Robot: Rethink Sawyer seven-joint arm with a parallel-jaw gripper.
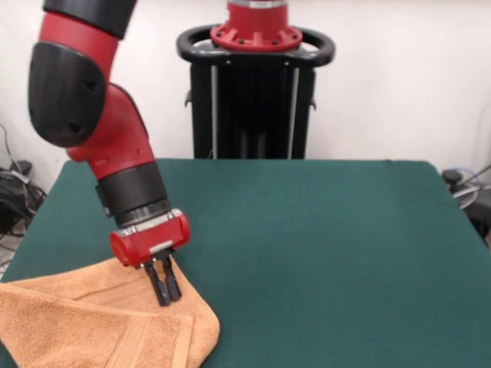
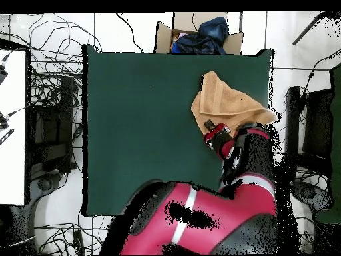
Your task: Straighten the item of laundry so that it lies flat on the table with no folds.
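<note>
The peach-tan towel (image 1: 92,330) lies bunched and folded over on itself at the near left corner of the green table (image 1: 322,230), with a border band showing along its front fold. My gripper (image 1: 169,297) points down at the towel's far right edge, its two dark fingers close together just over the cloth, holding nothing. In the overhead view the towel (image 2: 230,103) sits at the table's (image 2: 146,120) upper right corner, part of it over the right edge, with the gripper (image 2: 208,125) at its lower left edge. The white label does not show.
The robot's black pedestal (image 1: 253,100) stands at the table's far side. In the overhead view a cardboard box with dark blue cloth (image 2: 200,35) sits just beyond the table's top edge, and cables lie on the floor around the table.
</note>
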